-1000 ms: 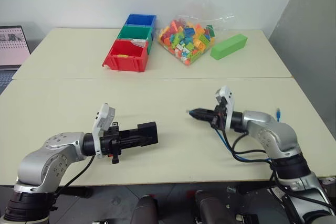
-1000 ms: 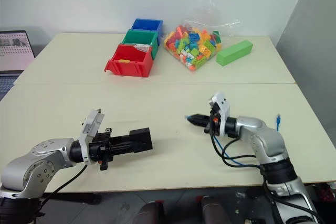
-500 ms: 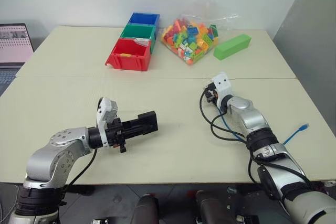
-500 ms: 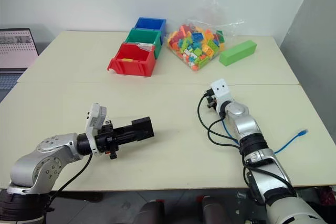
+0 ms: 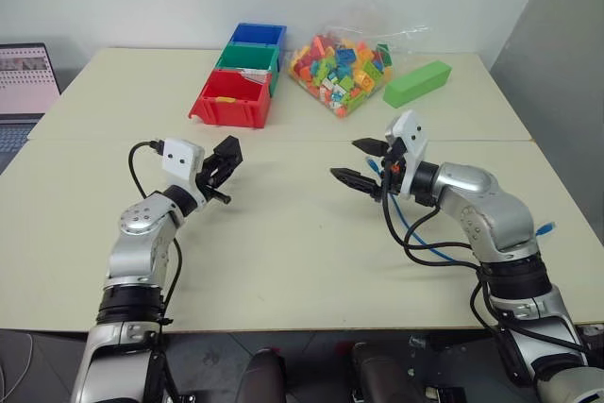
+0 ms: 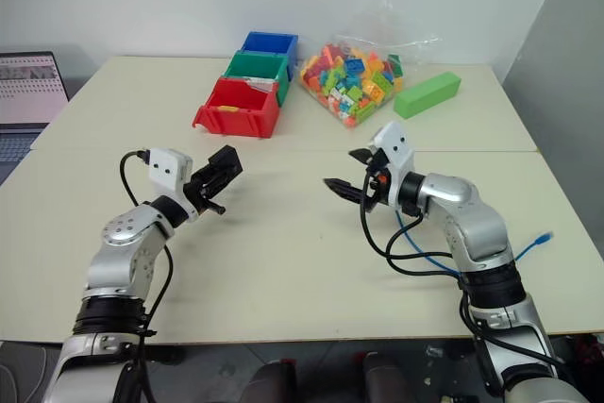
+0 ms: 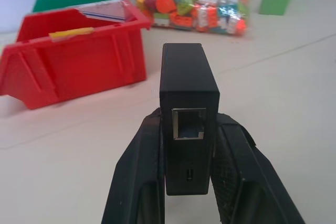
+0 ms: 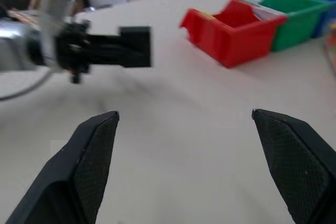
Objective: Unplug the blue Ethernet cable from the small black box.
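My left gripper is shut on the small black box and holds it level above the table's left half. In the left wrist view the box sits between the two fingers with its empty port facing the camera. My right gripper hangs open above the middle of the table, nothing between its fingers. It is apart from the box. The blue Ethernet cable trails on the table under my right arm, its plug end near the right edge.
Red, green and blue bins stand in a row at the back. Beside them lie a clear bag of coloured bricks and a green block. A laptop sits at the far left.
My right gripper has gone from shut to open, rising a little. My left arm has swung forward with the black box, toward the red bin. The cable's plug end now lies by the right edge.
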